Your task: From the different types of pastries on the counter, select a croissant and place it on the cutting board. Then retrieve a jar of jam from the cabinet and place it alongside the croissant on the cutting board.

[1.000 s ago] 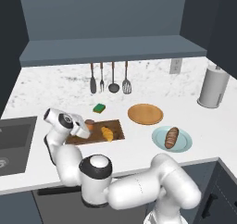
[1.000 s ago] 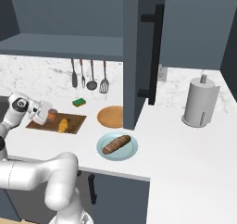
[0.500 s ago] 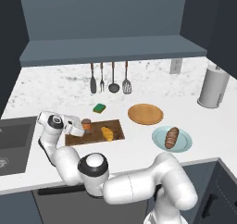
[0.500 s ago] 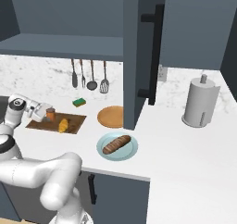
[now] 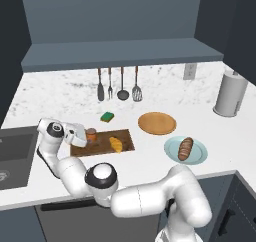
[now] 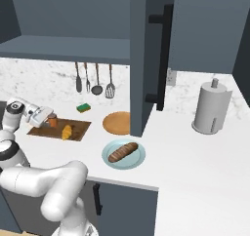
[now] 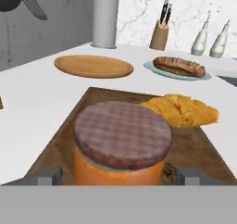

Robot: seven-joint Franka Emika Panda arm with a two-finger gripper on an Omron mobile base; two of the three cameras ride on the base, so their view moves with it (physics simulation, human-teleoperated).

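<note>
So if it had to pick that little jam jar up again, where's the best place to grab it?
Probably round the jar's orange side wall, below its checked lid, coming in level from the board's sink end. It stands upright and is round, and the croissant lies close on the far side, so that approach looks clearest.

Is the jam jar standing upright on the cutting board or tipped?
Upright. The jam jar stands on the cutting board with its checked lid facing up, beside the croissant.

base views: behind arm, both show cutting board [image 5: 102,141] | hand view: close over it
</note>
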